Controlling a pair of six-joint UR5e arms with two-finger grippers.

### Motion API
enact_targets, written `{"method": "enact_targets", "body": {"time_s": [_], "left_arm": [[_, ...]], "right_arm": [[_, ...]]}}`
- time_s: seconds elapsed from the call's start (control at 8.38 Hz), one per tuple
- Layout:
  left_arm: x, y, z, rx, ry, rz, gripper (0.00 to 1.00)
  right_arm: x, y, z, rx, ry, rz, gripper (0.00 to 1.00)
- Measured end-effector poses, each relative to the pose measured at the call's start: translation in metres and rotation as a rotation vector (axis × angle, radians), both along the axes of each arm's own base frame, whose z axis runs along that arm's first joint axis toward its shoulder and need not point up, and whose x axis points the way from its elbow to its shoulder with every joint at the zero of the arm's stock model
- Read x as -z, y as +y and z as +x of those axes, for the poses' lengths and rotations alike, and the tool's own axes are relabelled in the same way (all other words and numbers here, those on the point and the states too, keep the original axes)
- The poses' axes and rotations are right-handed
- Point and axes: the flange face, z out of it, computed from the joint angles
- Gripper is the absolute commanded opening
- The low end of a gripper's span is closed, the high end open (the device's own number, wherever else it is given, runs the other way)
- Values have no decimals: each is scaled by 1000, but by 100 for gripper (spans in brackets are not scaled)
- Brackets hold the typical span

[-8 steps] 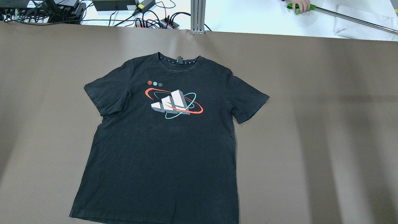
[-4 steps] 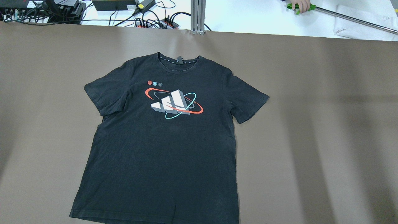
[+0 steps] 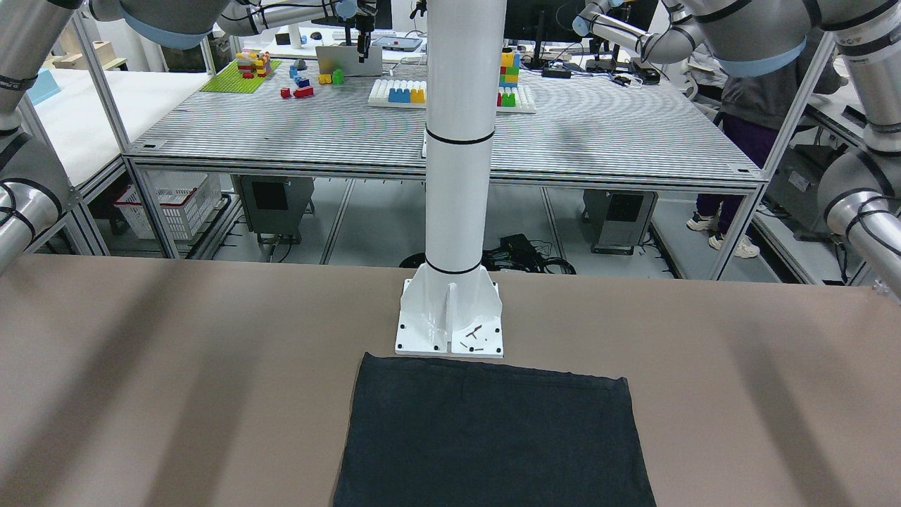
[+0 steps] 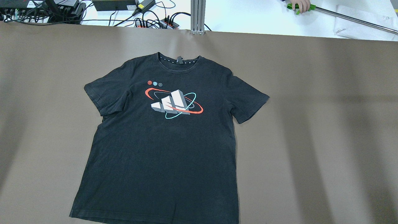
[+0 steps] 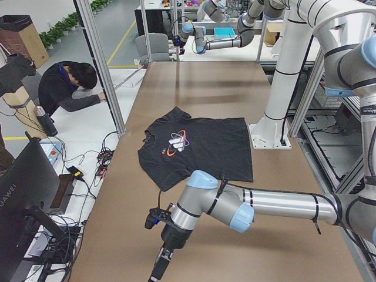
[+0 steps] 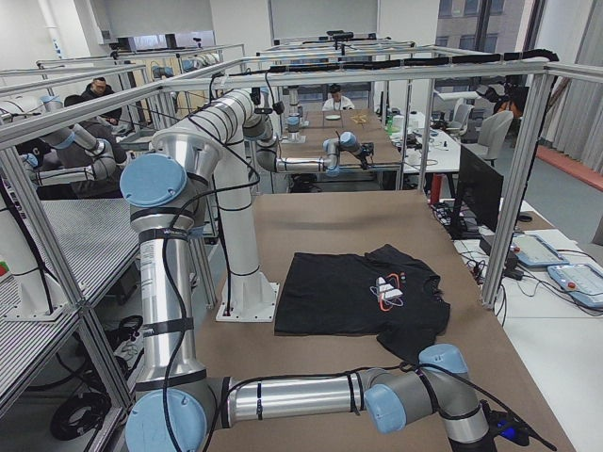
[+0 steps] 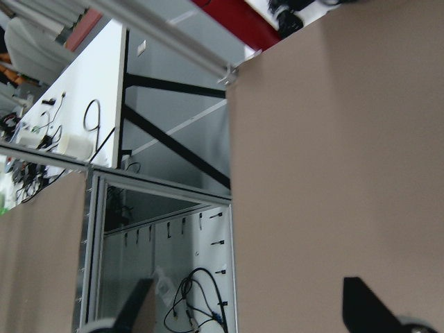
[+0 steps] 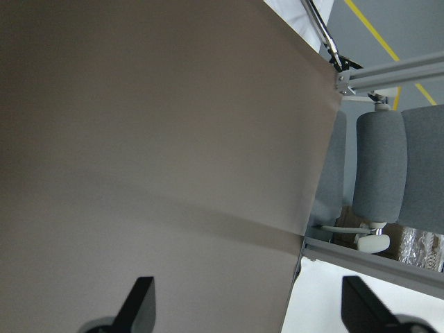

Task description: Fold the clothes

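On the brown surface [image 4: 311, 93], centre-left in overhead view, the black T-shirt [image 4: 161, 149] lies flat, printed front up, both sleeves spread, collar on the far side, hem just beside the white pole base [image 3: 450, 324]. Left claw [image 7: 250, 309] released, fingers wide apart over the surface's edge, well apart from the T-shirt. Right claw [image 8: 250, 305] also released, above bare surface nr its edge, gripping nothing.

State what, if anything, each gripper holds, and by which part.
Nothing is held. The left gripper and right gripper are open over the table; the black T-shirt lies flat, untouched.
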Motion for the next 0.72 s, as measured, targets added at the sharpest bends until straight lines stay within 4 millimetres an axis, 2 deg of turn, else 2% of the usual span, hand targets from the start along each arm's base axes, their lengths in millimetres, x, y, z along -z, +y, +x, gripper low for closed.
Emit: {"method": "enact_targets", "body": {"time_s": [0.12, 0.36, 0.48, 0.6, 0.72], "left_arm": [[20, -30, 37, -36, 33, 34, 95], [71, -91, 127, -77, 124, 99, 95], [99, -113, 170, -84, 182, 125, 95], [128, -127, 210, -87, 267, 142, 95], [159, -135, 239, -94, 368, 156, 95]], "right_arm": [[2, -5, -11, 20, -26, -6, 94], [11, -14, -29, 51, -92, -5, 94], [18, -17, -35, 35, -142, -9, 94], [27, -21, -42, 12, -216, -21, 94], [40, -27, -51, -2, -299, -32, 94]]}}
